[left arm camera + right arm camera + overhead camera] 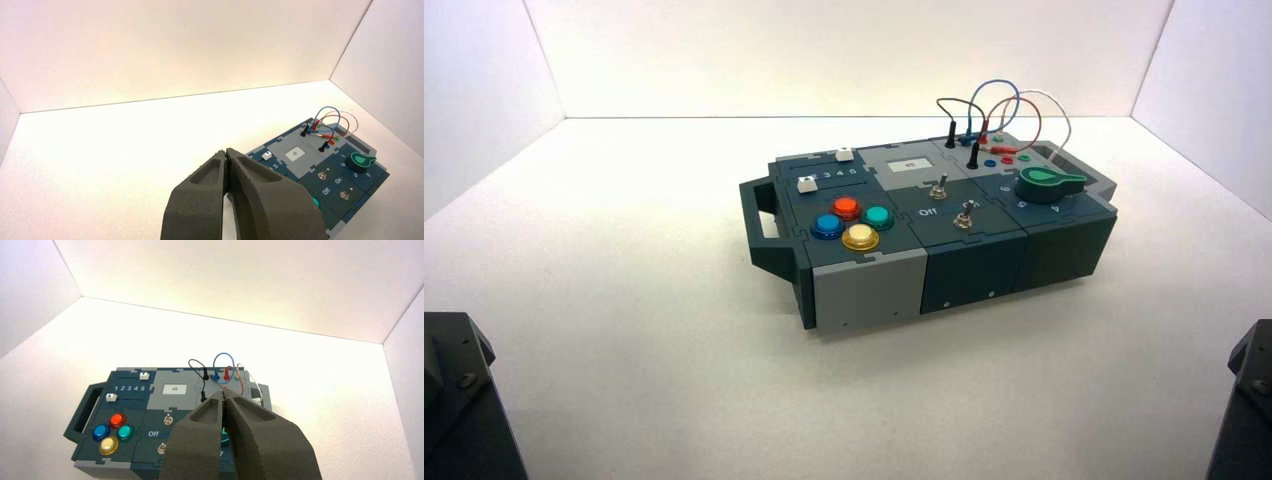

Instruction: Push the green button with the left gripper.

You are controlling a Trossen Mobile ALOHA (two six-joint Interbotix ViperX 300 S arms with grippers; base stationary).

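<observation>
The green button [877, 217] sits in a cluster of four dome buttons at the box's front left, with red [846, 207], blue [828, 226] and yellow [861, 237] ones. It also shows in the right wrist view [125, 432]; in the left wrist view only a teal sliver [315, 202] peeks past a finger. My left gripper [226, 152] is shut and empty, held well back from the box on its left side. My right gripper [226, 395] is shut and empty, held back in front of the box. In the high view only the arm bodies show, at the bottom corners.
The box [869, 280] also bears two white sliders [806, 184], two toggle switches [939, 187], a dark green knob [1046, 183], looped wires [989, 110] and a handle [764, 225] on its left end. White walls enclose the white table.
</observation>
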